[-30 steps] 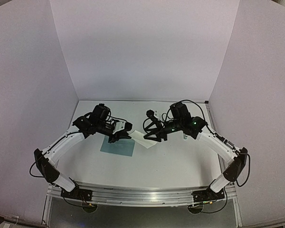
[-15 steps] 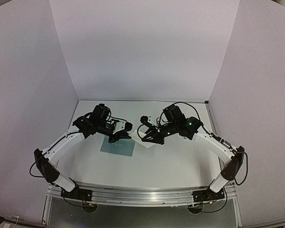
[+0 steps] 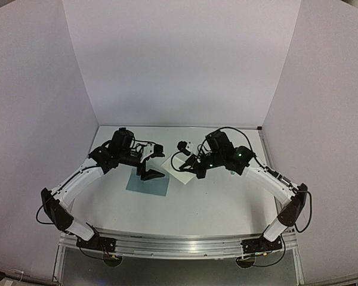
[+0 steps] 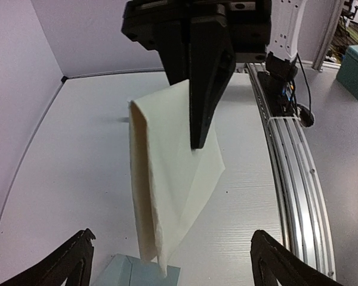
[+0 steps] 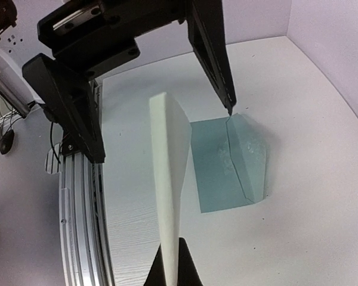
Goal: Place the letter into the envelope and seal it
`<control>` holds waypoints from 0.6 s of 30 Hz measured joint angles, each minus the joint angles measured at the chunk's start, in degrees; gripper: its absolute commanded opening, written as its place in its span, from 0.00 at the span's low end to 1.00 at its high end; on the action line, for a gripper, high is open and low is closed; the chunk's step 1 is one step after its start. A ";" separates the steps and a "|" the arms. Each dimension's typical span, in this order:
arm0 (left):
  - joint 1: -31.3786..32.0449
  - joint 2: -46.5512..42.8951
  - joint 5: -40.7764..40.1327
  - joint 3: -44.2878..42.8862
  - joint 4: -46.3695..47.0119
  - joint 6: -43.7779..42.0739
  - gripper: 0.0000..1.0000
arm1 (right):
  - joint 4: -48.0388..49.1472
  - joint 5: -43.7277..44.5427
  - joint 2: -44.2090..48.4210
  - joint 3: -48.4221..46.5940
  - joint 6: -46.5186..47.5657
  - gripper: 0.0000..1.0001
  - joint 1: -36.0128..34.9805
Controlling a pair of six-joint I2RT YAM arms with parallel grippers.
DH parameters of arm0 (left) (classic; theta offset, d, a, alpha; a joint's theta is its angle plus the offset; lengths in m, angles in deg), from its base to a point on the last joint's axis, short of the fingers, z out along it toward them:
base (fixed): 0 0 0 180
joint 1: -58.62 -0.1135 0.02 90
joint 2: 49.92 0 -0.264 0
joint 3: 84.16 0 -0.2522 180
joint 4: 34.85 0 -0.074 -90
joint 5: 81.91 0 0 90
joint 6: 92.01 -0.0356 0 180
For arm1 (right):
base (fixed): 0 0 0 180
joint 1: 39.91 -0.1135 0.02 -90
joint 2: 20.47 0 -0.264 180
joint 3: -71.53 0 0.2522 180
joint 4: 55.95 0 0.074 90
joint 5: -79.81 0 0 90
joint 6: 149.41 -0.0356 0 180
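Right gripper is pinched tight on one edge of the letter — the folded sheet is up in the air, stretching out toward the left arm. Left gripper is spread wide, gripping nothing, over the envelope, which lies flat on the table. The envelope is below and left of the letter — a short carry, I'd say.

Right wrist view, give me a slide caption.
Right gripper holds the letter on edge beside the teal envelope.
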 measured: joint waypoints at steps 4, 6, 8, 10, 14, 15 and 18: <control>-1.44 -2.83 -0.48 4.12 8.68 9.42 0.94 | 7.73 2.21 2.78 4.19 -3.96 0.00 0.05; -1.50 -4.07 -0.93 6.11 13.71 15.79 0.94 | 13.91 2.56 5.16 7.93 -7.19 0.00 0.11; -1.50 -4.96 -1.54 7.91 19.13 22.66 0.94 | 20.57 2.63 6.96 10.99 -11.25 0.00 0.09; -1.47 -5.81 -2.08 9.93 24.22 28.47 0.93 | 27.46 2.82 7.99 13.18 -15.10 0.00 0.09; -1.47 -7.01 -1.88 13.77 35.07 38.20 0.90 | 41.70 2.52 8.40 16.24 -22.60 0.00 0.09; -1.47 -7.04 -1.85 14.18 37.20 40.29 0.87 | 44.25 2.19 8.36 16.48 -24.10 0.00 0.10; -1.47 -7.03 -1.45 14.46 42.55 44.86 0.79 | 50.53 0.66 7.97 16.49 -27.47 0.00 0.11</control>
